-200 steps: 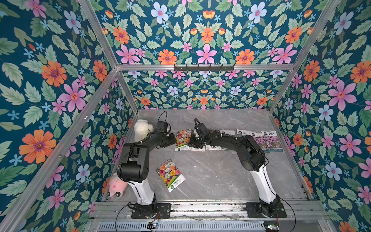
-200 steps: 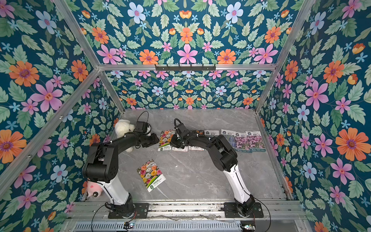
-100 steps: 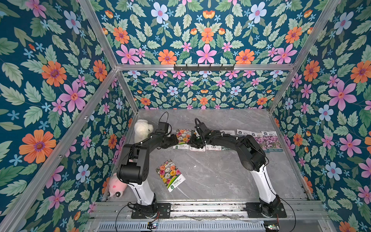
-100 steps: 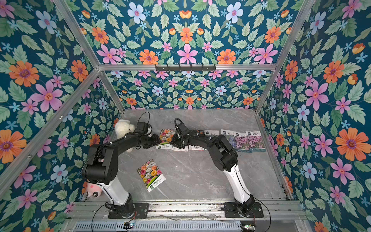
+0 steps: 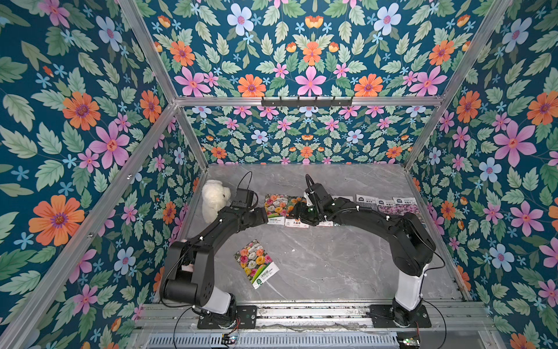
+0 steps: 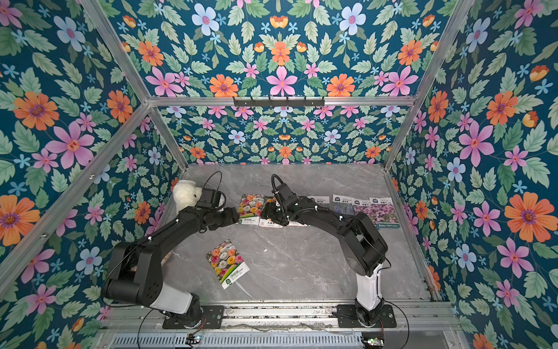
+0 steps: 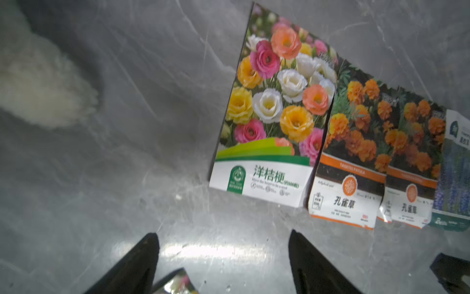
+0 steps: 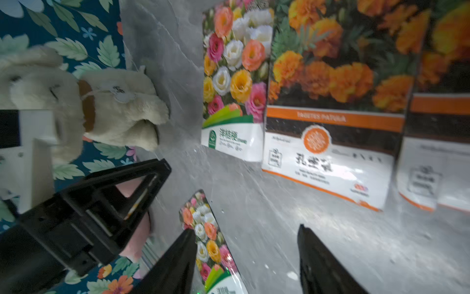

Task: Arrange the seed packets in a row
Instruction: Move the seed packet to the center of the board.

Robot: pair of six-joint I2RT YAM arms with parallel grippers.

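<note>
Grey marble-look table (image 5: 317, 256) inside a floral-walled booth, w/ two black robot arms reaching in.

Along the back runs a row of flat glossy seed packets, face up, edges touching or slightly overlapped. From the left end:
- mixed-bloom rectangular packet (image 7: 274, 107)
- first orange marigold packet (image 7: 353, 142)
- second orange marigold packet (image 7: 412, 152)
- blue-purple lavender packet (image 7: 455, 165)
- pink-purple flower packet (image 6: 385, 213), at the far right

The right arm hides part of the row, so the full count is unclear.

One loose mixed-bloom packet (image 5: 256, 263) lies well apart from the row, nearer the front. It is tilted, face up, and not yet in line.

The left gripper (image 7: 222, 233) is low over the table just in front of the row's left end. Its black fingers (image 7: 137, 262) are spread wide w/ nothing btwn them. The right gripper (image 8: 246, 228) is just in front of the marigolds, also spread and empty.

A white fluffy plush toy (image 5: 213, 198) sits by the left wall, near the row's end.

Handling (judgement): the packets look thin, very light and bendy, w/ slick film faces. The loose one lies flat on the table, so there is prob. little edge to get under. Best bet is to pinch a corner or a short edge, e.g. its white label strip. It could flop or slip once lifted. It isn't fragile, but it can crease.
</note>
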